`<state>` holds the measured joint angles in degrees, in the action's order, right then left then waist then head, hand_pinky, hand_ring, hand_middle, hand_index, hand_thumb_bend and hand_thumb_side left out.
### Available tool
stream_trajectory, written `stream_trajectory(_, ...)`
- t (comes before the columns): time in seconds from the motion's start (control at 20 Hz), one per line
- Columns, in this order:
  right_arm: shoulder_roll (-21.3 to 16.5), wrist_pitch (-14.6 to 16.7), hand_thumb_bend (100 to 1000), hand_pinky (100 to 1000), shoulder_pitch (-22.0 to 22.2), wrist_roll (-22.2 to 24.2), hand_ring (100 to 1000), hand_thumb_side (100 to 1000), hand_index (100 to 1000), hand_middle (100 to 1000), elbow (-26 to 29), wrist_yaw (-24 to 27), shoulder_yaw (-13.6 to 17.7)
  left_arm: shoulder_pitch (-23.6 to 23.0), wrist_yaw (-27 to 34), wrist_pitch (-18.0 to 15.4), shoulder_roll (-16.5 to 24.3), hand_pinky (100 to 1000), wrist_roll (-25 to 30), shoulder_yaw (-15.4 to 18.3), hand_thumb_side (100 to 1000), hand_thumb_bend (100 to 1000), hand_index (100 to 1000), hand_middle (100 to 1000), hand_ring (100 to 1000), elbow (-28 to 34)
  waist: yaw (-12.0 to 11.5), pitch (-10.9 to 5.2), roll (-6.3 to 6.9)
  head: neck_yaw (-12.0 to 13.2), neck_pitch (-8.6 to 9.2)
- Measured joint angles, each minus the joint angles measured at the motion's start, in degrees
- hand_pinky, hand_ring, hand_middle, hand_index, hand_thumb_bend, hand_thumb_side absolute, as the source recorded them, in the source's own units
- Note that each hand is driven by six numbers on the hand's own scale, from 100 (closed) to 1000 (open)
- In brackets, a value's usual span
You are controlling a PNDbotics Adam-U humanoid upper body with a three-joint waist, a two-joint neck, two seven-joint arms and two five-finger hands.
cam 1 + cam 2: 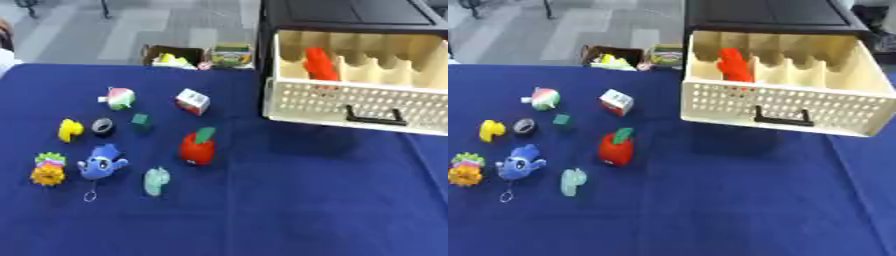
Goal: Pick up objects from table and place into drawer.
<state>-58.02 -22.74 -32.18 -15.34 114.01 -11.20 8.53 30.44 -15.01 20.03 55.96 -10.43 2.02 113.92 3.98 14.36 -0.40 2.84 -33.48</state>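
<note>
Cream drawer (350,102) pulled open — red object (320,64) upright inside

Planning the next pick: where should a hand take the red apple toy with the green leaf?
Grip the red apple toy around its round body from above, below the green leaf. It stands upright with open blue cloth on its sides.

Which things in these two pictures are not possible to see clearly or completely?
- Drawer floor: hidden by its front wall, both views.
- Red object in drawer: lower part hidden by that wall.
- Boxes behind the table: contents blurred.
- Pale green toy: shape too blurred to name.
- Both hands: not in view.
</note>
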Motion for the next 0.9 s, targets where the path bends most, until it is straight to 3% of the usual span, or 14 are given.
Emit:
stream_trajectory(0.2, 0.78, 1.02, 273, 188, 1.26, -5.99, 390, 987, 805, 320, 0.00, 0.12, 0.27, 0.28, -2.33, 0.38, 0.55, 737, 2.21, -0.38, 825, 329, 974, 775, 832, 0.00, 0.21, 0.01, -0.24, -0.22, 0.05)
stream_trajectory(0.45, 1.17, 1.28, 258, 206, 2.10, -9.01, 401, 986, 806, 331, 0.00, -0.17, 0.26, 0.28, -6.29, 0.04, 1.58, 763, 7.38, -1.28, 863, 383, 920, 779, 850, -0.47, 0.25, 0.04, -0.29, 0.40, 0.29)
stream_trajectory(0.65, 1.41, 1.48, 258, 210, 2.53, -9.92, 403, 993, 806, 332, 0.00, -0.29, 0.24, 1.41, -11.22, -1.97, 2.63, 766, 16.13, -2.65, 887, 405, 1000, 788, 850, -2.53, 0.35, 0.08, -0.28, 1.13, 0.33)
stream_trajectory(0.9, 1.41, 1.73, 256, 211, 3.06, -10.29, 403, 993, 805, 332, 0.00, -0.34, 0.24, 5.39, -18.12, -6.40, 3.72, 768, 29.74, -4.66, 877, 419, 1000, 791, 849, -6.65, 0.68, 0.08, -0.06, 1.71, 0.40)
